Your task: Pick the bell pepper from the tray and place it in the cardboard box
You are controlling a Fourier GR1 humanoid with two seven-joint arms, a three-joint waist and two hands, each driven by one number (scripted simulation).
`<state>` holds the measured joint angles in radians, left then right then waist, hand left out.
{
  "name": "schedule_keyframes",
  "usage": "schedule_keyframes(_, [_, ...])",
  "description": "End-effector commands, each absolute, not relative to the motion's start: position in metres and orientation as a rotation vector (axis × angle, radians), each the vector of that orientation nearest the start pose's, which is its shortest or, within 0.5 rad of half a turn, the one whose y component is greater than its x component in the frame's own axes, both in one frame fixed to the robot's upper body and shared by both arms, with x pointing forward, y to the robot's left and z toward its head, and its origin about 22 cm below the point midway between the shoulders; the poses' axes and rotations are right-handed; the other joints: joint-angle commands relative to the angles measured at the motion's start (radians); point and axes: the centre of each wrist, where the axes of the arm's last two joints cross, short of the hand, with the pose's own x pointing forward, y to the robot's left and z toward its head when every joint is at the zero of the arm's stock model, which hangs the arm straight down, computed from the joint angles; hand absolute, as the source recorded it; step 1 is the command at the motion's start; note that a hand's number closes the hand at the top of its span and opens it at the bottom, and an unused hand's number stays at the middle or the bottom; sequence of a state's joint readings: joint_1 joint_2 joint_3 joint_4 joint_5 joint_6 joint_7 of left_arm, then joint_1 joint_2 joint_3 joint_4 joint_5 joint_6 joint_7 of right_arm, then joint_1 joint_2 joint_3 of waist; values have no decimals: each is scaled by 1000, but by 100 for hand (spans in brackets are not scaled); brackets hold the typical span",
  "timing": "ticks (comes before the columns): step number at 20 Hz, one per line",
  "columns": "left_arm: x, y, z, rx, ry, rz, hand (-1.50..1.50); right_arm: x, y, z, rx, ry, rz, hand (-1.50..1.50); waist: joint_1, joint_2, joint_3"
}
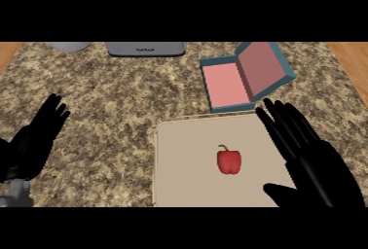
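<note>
A red bell pepper [229, 162] with a green stem lies on the beige tray [187, 165] at the lower middle of the counter. Just beyond the tray's far edge stands the box [237, 80], teal outside and pink inside, its lid tilted open to the right. My right hand [316, 163] hovers over the tray's right side, fingers straight and pointing away, thumb spread toward the pepper; it is apart from the pepper and holds nothing. At the left edge my left hand [34, 138] rests open over the counter, fingers up.
A grey appliance [145, 48] and a pale round vessel [69, 46] sit at the counter's far edge. Speckled granite counter [108, 97] stretches between my left hand and the tray. Wooden strips show at both far corners.
</note>
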<state>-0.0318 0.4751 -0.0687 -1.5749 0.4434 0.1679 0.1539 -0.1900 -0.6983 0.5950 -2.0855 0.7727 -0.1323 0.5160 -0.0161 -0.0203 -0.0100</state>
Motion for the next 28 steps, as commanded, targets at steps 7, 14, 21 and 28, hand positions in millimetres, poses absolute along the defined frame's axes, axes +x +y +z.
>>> schedule_keyframes(7, [255, 319, 55, 55, -1438, 35, 0, 182, -136, 133, -1183, -1091, 1396, -150, 37, 15, 0])
schedule_keyframes(14, [258, 307, 60, 32, -1455, 48, 0, 199, -79, 126, -1117, -902, 1356, -150, 28, 19, 6])
schedule_keyframes(21, [245, 318, 55, 55, -1444, 43, 0, 207, -56, 119, -1127, -791, 1339, -150, 25, 15, 7])
schedule_keyframes(28, [242, 309, 47, 70, -1448, 44, 0, 214, -49, 123, -1130, -745, 1354, -150, 16, 16, 8])
